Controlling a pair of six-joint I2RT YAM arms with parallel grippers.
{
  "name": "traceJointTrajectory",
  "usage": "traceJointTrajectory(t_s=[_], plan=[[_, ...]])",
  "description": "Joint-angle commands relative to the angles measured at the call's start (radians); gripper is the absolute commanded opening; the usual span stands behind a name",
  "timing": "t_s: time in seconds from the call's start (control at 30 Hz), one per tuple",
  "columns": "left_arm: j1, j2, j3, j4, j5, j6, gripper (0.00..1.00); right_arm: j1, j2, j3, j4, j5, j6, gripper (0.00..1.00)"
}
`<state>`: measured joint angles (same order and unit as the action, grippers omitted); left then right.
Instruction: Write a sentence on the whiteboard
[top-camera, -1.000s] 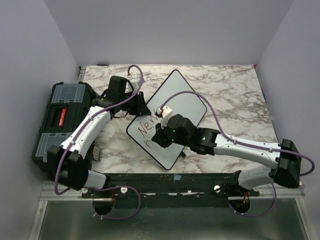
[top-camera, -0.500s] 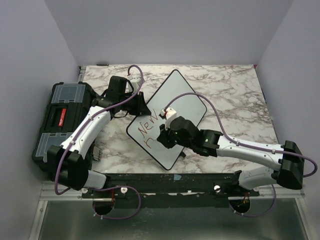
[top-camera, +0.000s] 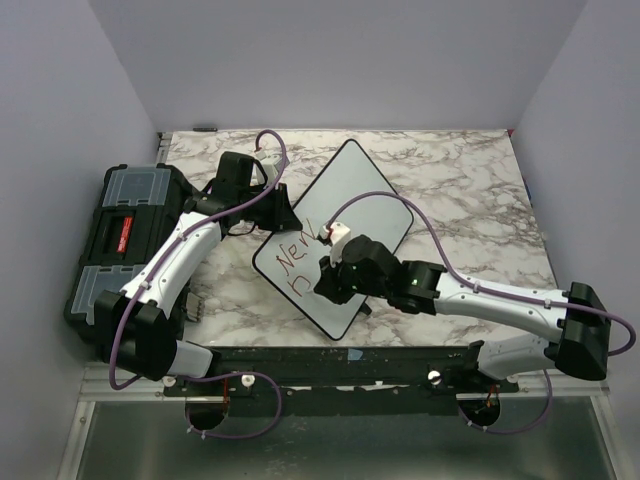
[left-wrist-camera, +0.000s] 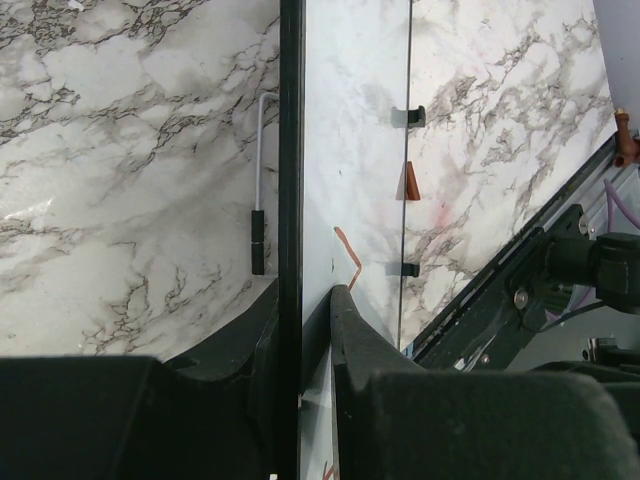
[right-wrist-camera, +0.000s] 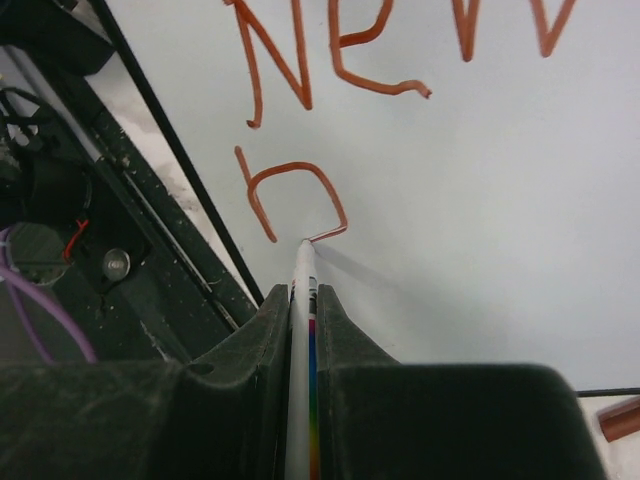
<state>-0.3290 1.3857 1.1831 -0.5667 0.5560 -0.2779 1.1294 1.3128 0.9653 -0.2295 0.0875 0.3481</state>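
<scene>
While the table (top-camera: 470, 190) carries the slanted whiteboard (top-camera: 365, 195), your left pincer (left-wrist-camera: 305, 300) clamps its frame.
Your right pincer (right-wrist-camera: 303, 295) grips the marker (right-wrist-camera: 300, 275), tip touching the board below "New" of the sentence (top-camera: 293, 255); bare board lies right of the tip, along the writing line.

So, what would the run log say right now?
left jaws: shut on whiteboard edge | right jaws: shut on marker, tip touching whiteboard | writing: "New" plus one letter below

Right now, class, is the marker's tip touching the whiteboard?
Touching. The right wrist view shows the marker tip meeting the whiteboard exactly where the red stroke ends.
</scene>
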Motion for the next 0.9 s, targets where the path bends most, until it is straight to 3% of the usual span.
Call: traceJointTrajectory(t_s=[0.0,0.63,0.87], plan=[[-0.021,0.021,-0.014,-0.045,-0.143,0.132,0.0,0.008,0.041,-0.001,-0.01,-0.081,-0.014,0.01],[-0.021,0.021,-0.017,-0.045,-0.145,0.132,0.0,0.016,0.007,0.052,0.024,-0.081,0.003,0.01],[-0.02,0.024,-0.014,-0.046,-0.147,0.132,0.0,0.017,-0.066,0.015,0.039,0.062,0.033,0.01]])
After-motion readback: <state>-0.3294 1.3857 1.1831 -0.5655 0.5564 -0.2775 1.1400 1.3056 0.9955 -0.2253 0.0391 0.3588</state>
